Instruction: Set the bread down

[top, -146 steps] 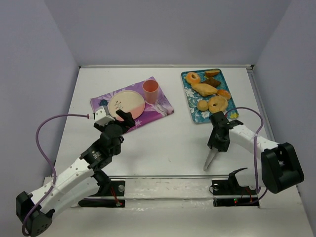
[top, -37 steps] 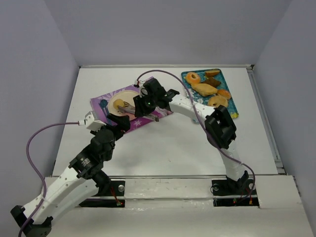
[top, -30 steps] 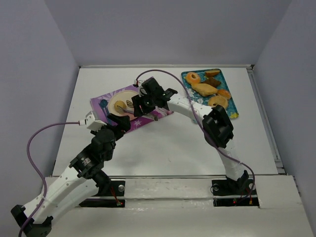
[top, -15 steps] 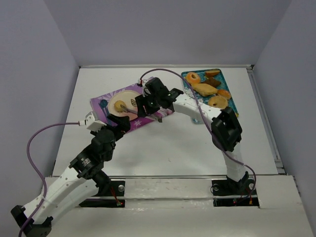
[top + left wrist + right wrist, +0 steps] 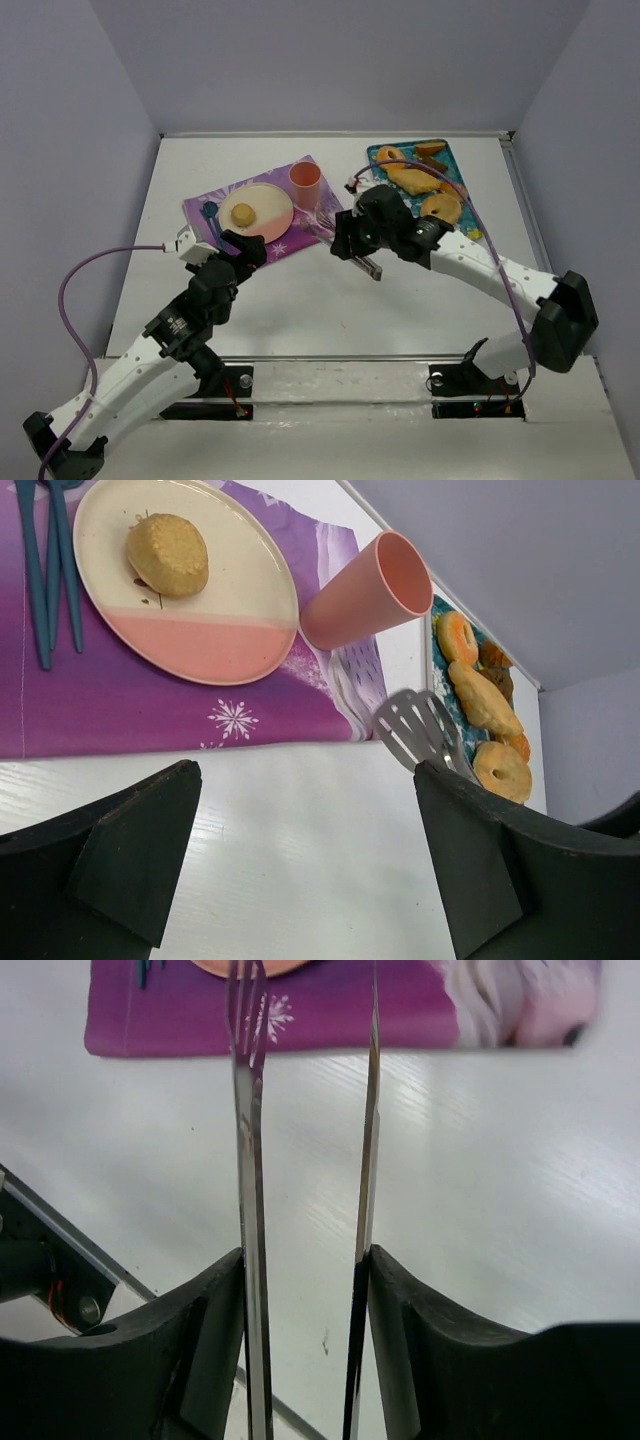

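OK, bread sits on pink plate on purple mat, apart from both hands. R hand grips metal tongs, blades apart w/ nothing btwn, over bench beside mat. L hand wide, empty, near mat's front edge.

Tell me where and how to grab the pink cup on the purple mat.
Probably grip the pink plastic cup across its upper wall, just below the rim, coming down from above. It stands upright with its open mouth facing up, and it widens toward the top. The round cream-and-pink plate sits close on its left, so a sideways approach from there looks crowded.
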`<control>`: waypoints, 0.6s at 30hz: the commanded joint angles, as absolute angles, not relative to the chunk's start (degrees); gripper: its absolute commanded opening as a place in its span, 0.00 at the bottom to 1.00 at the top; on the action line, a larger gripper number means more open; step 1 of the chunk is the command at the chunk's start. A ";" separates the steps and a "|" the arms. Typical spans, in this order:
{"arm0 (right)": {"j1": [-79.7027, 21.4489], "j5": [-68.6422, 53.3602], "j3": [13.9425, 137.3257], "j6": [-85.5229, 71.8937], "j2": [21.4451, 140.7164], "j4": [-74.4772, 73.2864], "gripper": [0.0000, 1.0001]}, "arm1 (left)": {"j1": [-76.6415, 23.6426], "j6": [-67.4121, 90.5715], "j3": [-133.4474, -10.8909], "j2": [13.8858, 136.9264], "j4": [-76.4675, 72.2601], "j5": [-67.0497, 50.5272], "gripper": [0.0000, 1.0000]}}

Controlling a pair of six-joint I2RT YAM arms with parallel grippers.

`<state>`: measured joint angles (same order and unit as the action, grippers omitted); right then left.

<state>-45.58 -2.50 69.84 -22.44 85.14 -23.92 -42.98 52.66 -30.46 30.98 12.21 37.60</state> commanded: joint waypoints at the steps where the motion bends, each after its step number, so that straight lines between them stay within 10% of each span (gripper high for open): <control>1: -37.38 1.77 60.84 -30.23 74.37 -23.46 0.52 | -42.71 51.86 -29.80 31.11 8.44 38.06 0.99; 18: -1.85 -1.67 49.30 -28.65 64.77 -26.37 0.57 | -42.54 50.71 -30.67 31.99 8.70 38.76 0.99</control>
<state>-5.02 -0.47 48.64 -29.76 64.66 -27.51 -42.96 51.51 -30.46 32.01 10.52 36.86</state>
